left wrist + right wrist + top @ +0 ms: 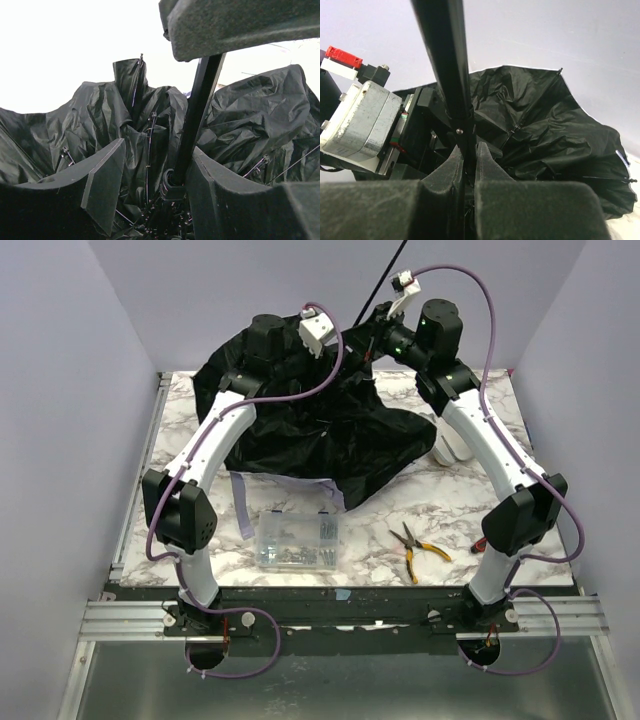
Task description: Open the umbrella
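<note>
**Umbrella's only half open, here's how I'd do the push**

The umbrella [330, 435] is in the upper middle of the overhead view. Its black underside faces up and the canopy is slumped in crumpled folds on the table [400, 510], ribs nowhere near stretched. Its thin black shaft [445, 60] pokes toward the top of the frame.

The right jaws are pinched narrow on that shaft, and it looks like a solid hold. The left jaws stand wide, straddling the shaft low down by the runner [172, 189]. The shaft runs just beside one finger and the other is well apart, so nothing's gripped there.

My take: close the left jaws on the runner itself, not on fabric or a rib. Then drive it straight along the shaft toward the crown while the right side braces. Any sideways push probably just bends that skinny shaft.

Can't see a catch from here, so go steady. The screw box [297, 540] and pliers [420, 545] sit lower in the frame, and a spreading canopy might sweep them.
</note>
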Tool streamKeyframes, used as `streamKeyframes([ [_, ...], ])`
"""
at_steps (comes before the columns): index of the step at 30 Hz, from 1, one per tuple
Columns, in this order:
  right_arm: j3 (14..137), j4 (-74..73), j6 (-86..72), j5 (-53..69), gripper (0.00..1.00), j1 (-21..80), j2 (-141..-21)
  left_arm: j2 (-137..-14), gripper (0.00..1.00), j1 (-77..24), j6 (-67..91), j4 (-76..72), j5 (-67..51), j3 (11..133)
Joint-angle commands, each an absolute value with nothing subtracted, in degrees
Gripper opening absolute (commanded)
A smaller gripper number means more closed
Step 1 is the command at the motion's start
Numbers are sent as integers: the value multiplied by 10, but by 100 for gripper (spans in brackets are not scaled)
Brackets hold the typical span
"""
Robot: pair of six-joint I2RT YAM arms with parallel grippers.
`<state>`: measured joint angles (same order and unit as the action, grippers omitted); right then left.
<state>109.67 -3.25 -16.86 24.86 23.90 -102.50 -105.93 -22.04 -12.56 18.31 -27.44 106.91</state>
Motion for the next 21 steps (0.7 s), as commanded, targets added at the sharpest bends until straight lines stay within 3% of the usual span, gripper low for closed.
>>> streamKeyframes([
  [1, 1200, 171, -215, 250, 1, 220, -959, -1127, 51, -166, -176, 368, -158, 1016],
  [10, 1199, 175, -219, 250, 1, 212, -953, -1140, 48, -158, -201, 373, -144, 1008],
  [16, 1176, 178, -242, 273, 1, 212, -949, -1095, 12, -156, -204, 304, -183, 987],
  [18, 1158, 182, -253, 281, 1, 212, -943, -1091, 9, -159, -212, 297, -179, 1005],
  [21, 1158, 189, -251, 276, 1, 212, -939, -1117, 13, -159, -231, 341, -165, 1051],
])
